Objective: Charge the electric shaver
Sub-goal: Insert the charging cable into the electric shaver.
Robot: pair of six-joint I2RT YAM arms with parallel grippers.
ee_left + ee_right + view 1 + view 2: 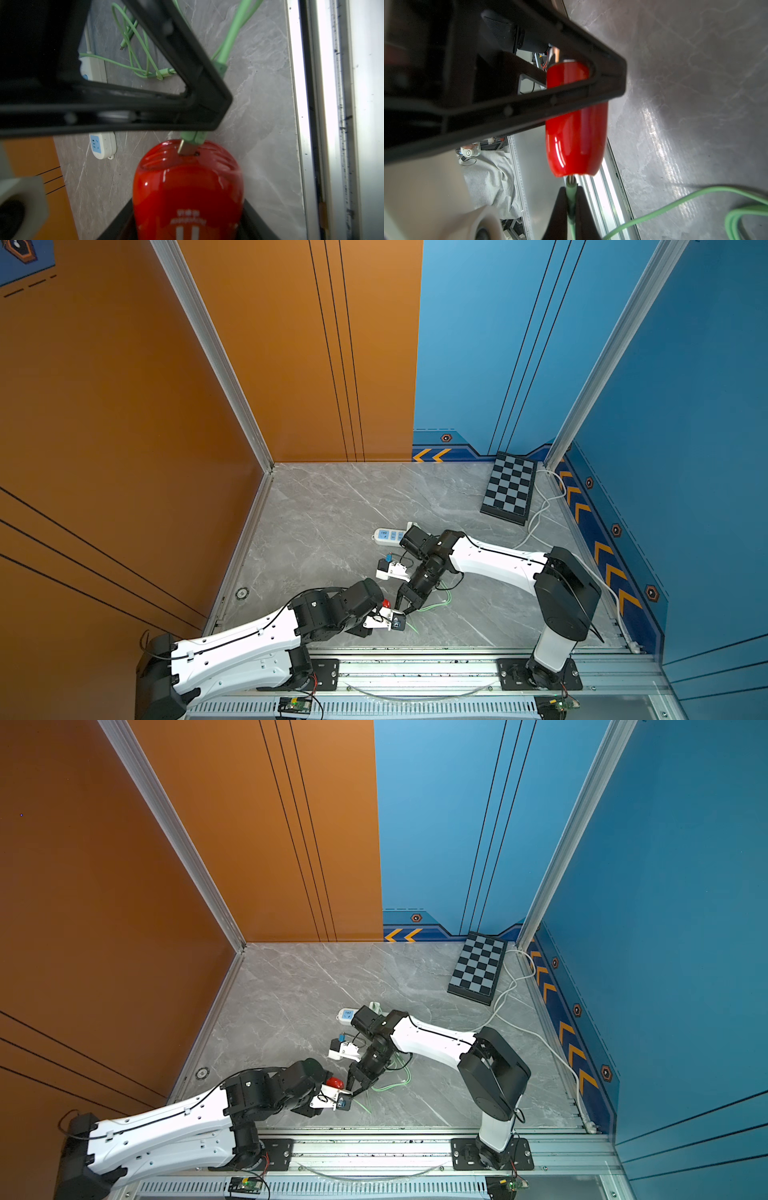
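A grey, white-veined marble-look tabletop [332, 506] lies beneath the left gripper [392, 612] and the right gripper [409, 610], with a pale streak of reflected light [654, 128] on it near the right one. Far ahead of the left gripper and past its outer side stand glossy orange wall panels [104, 427] with thin black lines; on the right gripper's side they are blue wall panels [685, 406] with a low dark blue band of orange chevrons [598, 547]. A black-and-grey checkerboard [509, 489] sits in the far corner ahead of the right gripper, and a silver aluminium rail [415, 672] runs behind both.
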